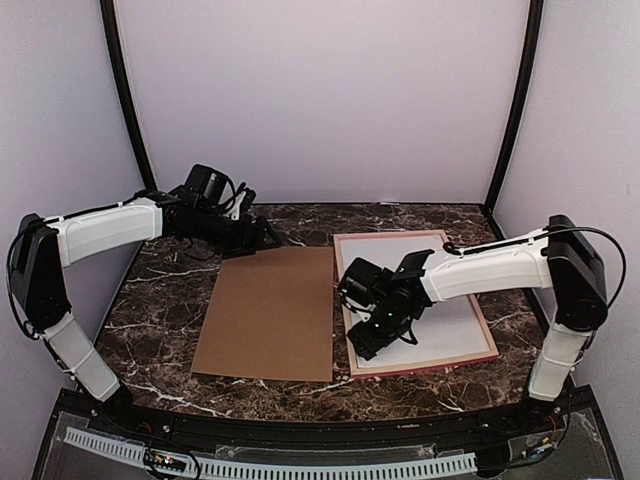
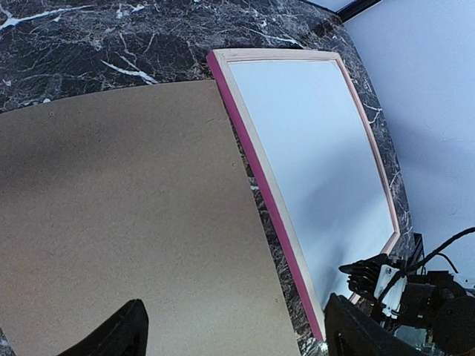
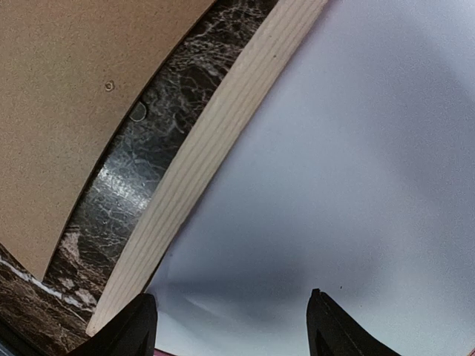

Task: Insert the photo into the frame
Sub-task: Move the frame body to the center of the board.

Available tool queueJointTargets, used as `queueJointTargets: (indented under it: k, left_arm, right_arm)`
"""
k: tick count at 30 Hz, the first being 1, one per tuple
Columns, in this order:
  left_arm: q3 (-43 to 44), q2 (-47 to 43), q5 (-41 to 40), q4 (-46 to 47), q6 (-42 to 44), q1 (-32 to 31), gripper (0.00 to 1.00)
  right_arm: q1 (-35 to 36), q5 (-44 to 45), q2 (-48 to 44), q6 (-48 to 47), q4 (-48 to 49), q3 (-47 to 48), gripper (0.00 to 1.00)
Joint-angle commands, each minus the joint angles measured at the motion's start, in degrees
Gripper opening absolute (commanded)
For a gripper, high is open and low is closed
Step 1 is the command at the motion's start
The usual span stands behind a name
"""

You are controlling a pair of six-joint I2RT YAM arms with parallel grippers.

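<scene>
Left of the frame (image 2: pixel 260 167), the left gripper (image 1: pixel 262 240) hovers, fingers apart, over the far edge of the cardboard (image 1: pixel 268 310), which lies just beside the frame's left rail. A white sheet, likely the photo (image 2: pixel 319 163) face down, fills the frame. Over the frame's near-left corner, the right gripper (image 1: pixel 380 335), also spread, could crease or shift the sheet by pressing unevenly.
</scene>
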Motion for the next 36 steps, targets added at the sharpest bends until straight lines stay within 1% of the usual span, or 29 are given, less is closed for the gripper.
queueJointTargets:
  k: [1,9,16,19,23,27,31,34,36]
  left_arm:
    - [-1.06,-1.53,-0.17,-1.28,0.89,0.50,0.85]
    - [-1.14,-1.80,-0.26,-1.54,1.33,0.76,0.85]
    - [-1.28,-2.52,-2.79,-3.41,2.91,1.34,0.87]
    - [-1.57,-3.32,-3.91,-3.96,3.60,1.68,0.88]
    - [-1.80,-3.72,-7.95,-5.64,5.20,2.30,0.95]
    - [-3.08,-3.93,-9.78,-7.26,6.89,4.39,0.99]
    - [-5.62,-3.69,-7.72,-8.43,7.78,8.55,0.99]
    - [-8.18,-4.26,-4.40,-7.26,7.85,11.49,0.99]
    - [-10.36,-4.86,-1.59,-5.95,7.75,13.41,0.99]
  right_arm:
    - [2.21,3.90,2.36,1.35,-2.76,2.89,0.70]
    - [5.00,7.89,4.61,2.82,-4.03,3.08,0.71]
    - [5.02,9.95,1.17,2.60,-3.93,1.64,0.73]
    - [4.99,9.27,-1.70,1.93,-2.44,0.93,0.74]
    - [4.37,6.52,-5.87,1.40,1.87,0.75,0.77]
    - [2.91,3.63,-8.28,1.98,6.69,1.52,0.79]
    - [2.30,-1.46,-5.99,4.82,12.88,4.69,0.80]
    - [2.35,-4.96,-0.36,7.36,15.73,8.87,0.80]
    - [2.33,-5.30,3.76,9.24,15.19,12.18,0.79]
